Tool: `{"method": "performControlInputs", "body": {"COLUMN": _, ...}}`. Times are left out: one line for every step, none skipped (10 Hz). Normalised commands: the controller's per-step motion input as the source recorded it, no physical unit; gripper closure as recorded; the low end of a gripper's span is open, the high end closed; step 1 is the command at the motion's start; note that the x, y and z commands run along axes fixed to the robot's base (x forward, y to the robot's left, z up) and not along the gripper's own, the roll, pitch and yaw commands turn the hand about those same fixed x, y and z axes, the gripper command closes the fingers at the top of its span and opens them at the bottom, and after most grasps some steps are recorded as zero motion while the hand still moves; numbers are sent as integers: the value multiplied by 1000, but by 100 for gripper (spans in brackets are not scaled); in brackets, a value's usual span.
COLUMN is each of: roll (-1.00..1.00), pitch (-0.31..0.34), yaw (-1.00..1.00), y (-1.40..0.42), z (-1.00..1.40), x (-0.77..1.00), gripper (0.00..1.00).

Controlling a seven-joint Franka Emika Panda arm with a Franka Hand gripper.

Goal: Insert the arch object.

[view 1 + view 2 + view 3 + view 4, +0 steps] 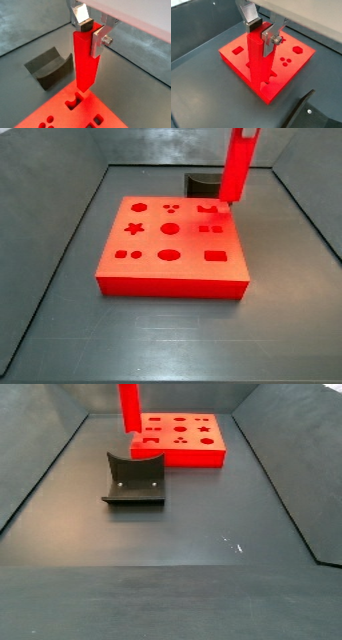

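Observation:
My gripper (90,34) is shut on the top of a tall red bar (85,60); both wrist views show this, and it also appears here (261,32). The bar (259,60) hangs upright. Its lower end is just over a notched hole (75,102) near a corner of the flat red board (298,62). In one side view a gripper fingertip shows at the top edge; in the other only the bar (238,168) (130,409) shows, and the gripper is out of frame. No small dark arch block shows apart from the fixture.
The dark fixture (134,482) stands on the grey floor beside the board (201,456); it also shows behind the board in a side view (201,180) and in both wrist views (48,67) (308,112). Sloping grey walls (67,228) ring the floor.

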Motion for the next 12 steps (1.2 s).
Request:
{"method": "performControlInputs", "body": {"roll": 26, "pitch": 114, "yaw": -211, "y": -131, "z": -203, "x": -334, "gripper": 100}}
{"method": "performControlInputs", "body": {"roll": 34, "pitch": 201, "yaw": -300, "y": -97, "z": -103, "x": -266, "gripper": 100}}
{"method": "performControlInputs", "body": {"roll": 36, "pitch": 317, "yaw": -383, "y": -63, "z": 0, "x": -211, "gripper": 100}}
{"method": "performControlInputs", "body": {"roll": 17, "pitch": 279, "yaw": -351, "y": -77, "z": 0, "x": -171, "gripper": 100}}
{"method": "performControlInputs", "body": {"roll": 0, "pitch": 0, "yaw": -86, "y": -23, "z": -3, "x": -91, "gripper": 100}}
{"method": "performControlInputs", "body": {"roll": 0, "pitch": 0, "yaw": -17, "y": 0, "z": -60, "x": -94, "gripper": 100}}
{"method": "performControlInputs", "body": {"roll": -10, "pitch": -1, "yaw": 0, "y": 0, "z": -106, "x": -80, "gripper": 100}}
{"method": "performControlInputs", "body": {"roll": -47, "pitch": -54, "yaw": 26, "y": 123, "z": -220, "x": -111, "gripper": 100}}
{"method": "performControlInputs", "body": {"roll": -91, "pitch": -80, "yaw": 143, "y": 240, "z": -134, "x": -171, "gripper": 100}}
{"method": "performControlInputs", "body": {"roll": -93, "pitch": -114, "yaw": 271, "y": 214, "z": -26, "x": -191, "gripper": 100}}
{"method": "performControlInputs", "body": {"roll": -83, "pitch": -176, "yaw": 274, "y": 29, "z": 0, "x": -203, "gripper": 100}}
{"method": "performControlInputs", "body": {"roll": -19, "pitch": -153, "yaw": 274, "y": 0, "z": -186, "x": -149, "gripper": 100}}
